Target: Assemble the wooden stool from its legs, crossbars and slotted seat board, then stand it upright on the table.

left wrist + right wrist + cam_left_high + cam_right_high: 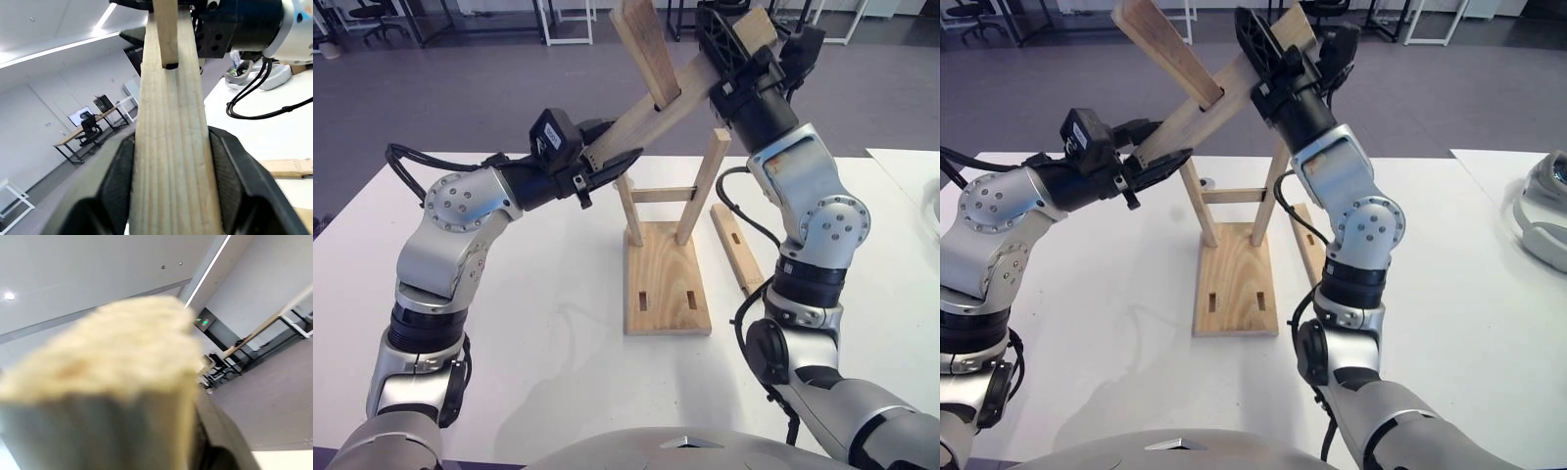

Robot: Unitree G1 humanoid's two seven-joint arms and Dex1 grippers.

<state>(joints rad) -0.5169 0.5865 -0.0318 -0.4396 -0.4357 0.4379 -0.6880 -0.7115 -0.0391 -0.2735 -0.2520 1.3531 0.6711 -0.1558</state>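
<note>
Above the middle of the white table (pixel 558 294), I hold one stool leg (pixel 631 127) in the air between both arms. In my head views it slants from 8 o'clock up to 2 o'clock. My left pincer (pixel 615 152) is clamped on its lower end, and in the left wrist view the dark fingers (pixel 117 181) press flat against the two sides of the wood. My right pincer (pixel 749 44) is closed on the upper end of the same leg, with the cut end of the wood close before the right wrist camera. An upper crossbar (pixel 644 44) sits plugged into a slot about midway along that leg and sticks out toward 11 o'clock, touching nothing else. Below, the slotted seat board (pixel 666 269) lies flat on the table. At its 12 o'clock end a far-left leg (pixel 628 211) and a far-right leg (pixel 705 186) stand in the board, joined partway up by a low crossbar (pixel 663 194). At the 6 o'clock end two open slots show side by side, the left slot (pixel 643 301) and the right slot (pixel 691 299). A spare leg (pixel 737 247) lies flat on the table at 3 o'clock from the board, just beside its edge with a strip of table between them, its own slot facing up.
</note>
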